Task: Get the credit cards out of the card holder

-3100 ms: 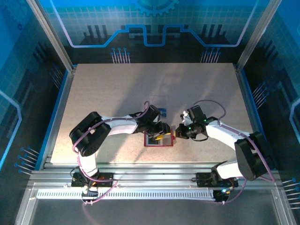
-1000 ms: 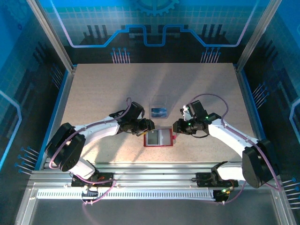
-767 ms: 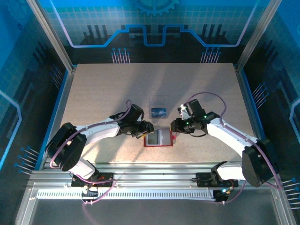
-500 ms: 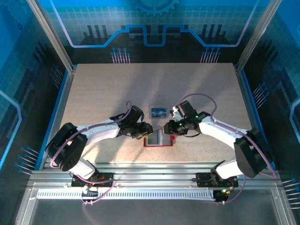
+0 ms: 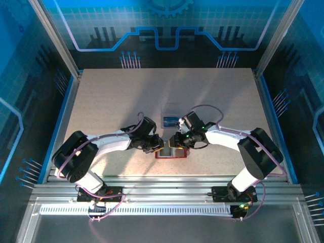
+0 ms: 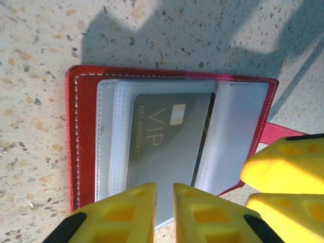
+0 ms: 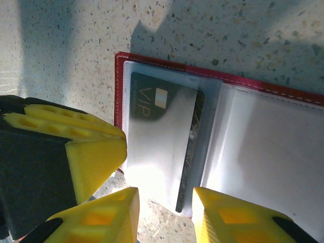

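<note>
Found the card holder (image 5: 172,156) lying open and flat on the table (image 5: 111,96), toward 6 o'clock of the tabletop in the top view, red cover down and pale grey pockets up. Saw a dark card (image 6: 162,142) marked VIP sitting in the pocket stack on one half of the holder, with glare across part of its face. Noted the blue card (image 5: 170,121) out on the table at 12 o'clock of the holder, apart from it. Noted a pale card (image 5: 170,109) just beyond that, again at 12 o'clock.

Located the left gripper (image 5: 159,148) at the holder's 9 o'clock edge. In the left wrist view, saw its yellow fingers (image 6: 126,210) drawn almost together over the holder's 6 o'clock edge, a thin slit between them and nothing visibly pinched.

Located the right gripper (image 5: 175,142) at the holder's 12 o'clock edge. In the right wrist view, saw its fingers (image 7: 233,217) spread apart at 6 o'clock, one to each side of the dark card's near end. Could not tell about contact with the card.
</note>
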You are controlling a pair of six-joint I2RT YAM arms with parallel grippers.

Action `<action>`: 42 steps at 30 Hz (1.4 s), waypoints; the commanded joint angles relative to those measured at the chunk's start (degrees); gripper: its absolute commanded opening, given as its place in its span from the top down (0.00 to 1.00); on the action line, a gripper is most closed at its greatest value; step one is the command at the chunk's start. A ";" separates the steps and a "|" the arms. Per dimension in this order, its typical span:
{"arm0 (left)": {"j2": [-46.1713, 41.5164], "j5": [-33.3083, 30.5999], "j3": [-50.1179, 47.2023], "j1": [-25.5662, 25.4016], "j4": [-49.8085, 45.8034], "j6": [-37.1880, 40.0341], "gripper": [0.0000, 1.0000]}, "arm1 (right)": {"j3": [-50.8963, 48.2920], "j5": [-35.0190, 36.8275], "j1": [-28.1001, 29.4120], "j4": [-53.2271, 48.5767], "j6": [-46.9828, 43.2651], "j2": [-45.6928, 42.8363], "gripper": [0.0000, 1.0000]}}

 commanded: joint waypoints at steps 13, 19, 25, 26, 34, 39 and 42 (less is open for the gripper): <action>1.01 -0.16 -0.86 -0.25 -1.34 1.40 0.91 | 1.56 -3.30 1.10 4.89 2.52 4.77 0.68; 0.79 -0.26 -0.93 -0.25 -1.38 1.46 0.94 | 1.51 -3.78 1.16 5.72 2.86 5.57 0.70; 0.71 -0.78 -0.77 -0.23 -2.30 1.82 0.95 | 1.54 -3.88 1.29 6.17 3.05 5.79 0.72; 0.61 -0.95 -0.77 -0.29 -2.69 2.02 0.95 | 1.55 -3.88 1.29 6.21 3.06 5.82 0.72; 0.47 -1.35 -0.50 -0.29 -3.78 2.54 0.96 | 2.17 -3.96 1.43 6.37 2.97 7.10 0.73; 0.88 -1.48 -0.46 -0.23 -3.78 2.50 0.96 | 2.55 -2.85 1.65 4.96 2.30 7.28 0.73; 0.98 -1.46 -0.47 -0.23 -3.78 2.62 0.96 | 2.70 -1.96 1.73 3.44 1.50 7.37 0.72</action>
